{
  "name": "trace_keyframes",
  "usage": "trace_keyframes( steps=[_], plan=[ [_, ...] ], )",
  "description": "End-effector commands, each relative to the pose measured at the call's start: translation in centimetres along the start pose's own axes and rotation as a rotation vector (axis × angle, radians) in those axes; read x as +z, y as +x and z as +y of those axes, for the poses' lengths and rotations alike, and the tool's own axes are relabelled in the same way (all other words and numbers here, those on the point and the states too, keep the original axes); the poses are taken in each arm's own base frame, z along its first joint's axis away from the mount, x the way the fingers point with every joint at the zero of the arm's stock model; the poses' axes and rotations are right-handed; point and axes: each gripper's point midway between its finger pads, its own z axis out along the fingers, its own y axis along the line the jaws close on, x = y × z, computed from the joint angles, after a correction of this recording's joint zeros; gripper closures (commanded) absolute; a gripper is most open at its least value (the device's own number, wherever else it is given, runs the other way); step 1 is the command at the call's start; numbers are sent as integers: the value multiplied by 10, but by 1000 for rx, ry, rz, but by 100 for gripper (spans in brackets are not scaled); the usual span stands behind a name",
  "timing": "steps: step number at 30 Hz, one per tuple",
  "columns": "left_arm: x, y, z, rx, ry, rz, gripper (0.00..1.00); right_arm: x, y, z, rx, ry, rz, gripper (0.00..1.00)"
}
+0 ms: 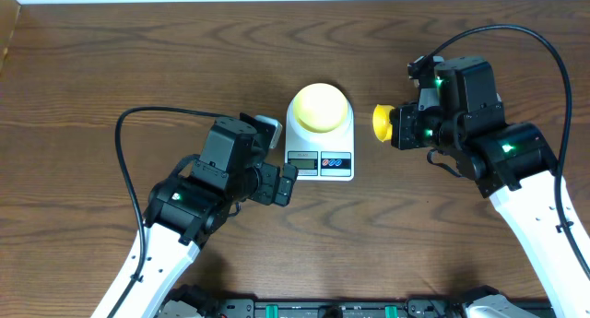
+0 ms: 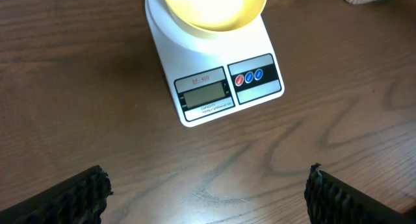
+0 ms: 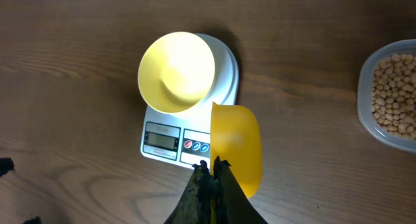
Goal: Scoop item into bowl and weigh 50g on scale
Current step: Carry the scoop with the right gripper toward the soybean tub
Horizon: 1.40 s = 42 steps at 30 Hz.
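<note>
Station inventory, as I see it from my desk.

1. Scale (image 1: pixel 318 160): white, flat on the wooden table (image 1: pixel 111 69), centre, display and three buttons towards me. I cannot read the display.
2. Bowl (image 1: pixel 320 108): pale yellow, sitting on the scale's rear platform.
3. Item, tan beans (image 3: pixel 393 91): heaped in a clear tub (image 3: pixel 364 71) at the right edge of the right wrist view, well apart from the scale.
4. Right gripper (image 3: pixel 213 169): I log its jaws pressed together on the handle of a yellow scoop (image 3: pixel 237 143). The scoop hangs just right of the scale, with the bowl beyond it to the left and the beans off to the right.
5. Left gripper (image 1: pixel 288 182): jaws spread wide, gripping nothing, near the scale's front-left corner but apart from it.
</note>
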Motion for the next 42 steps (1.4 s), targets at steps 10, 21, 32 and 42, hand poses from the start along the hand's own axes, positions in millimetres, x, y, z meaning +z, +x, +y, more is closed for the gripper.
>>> trace_keyframes(
  steps=[10,21,32,42],
  plan=[
    [0,3,4,33,-18,8,2,-5,-10,-2,-14,21,-33,99],
    [0,3,4,75,-18,8,2,-5,-12,-11,-13,74,-48,99],
    [0,3,4,75,-18,8,2,-7,-16,-25,-12,152,-72,99],
    [0,3,4,75,-18,8,2,-9,-18,-32,-11,196,-84,99]
  ],
)
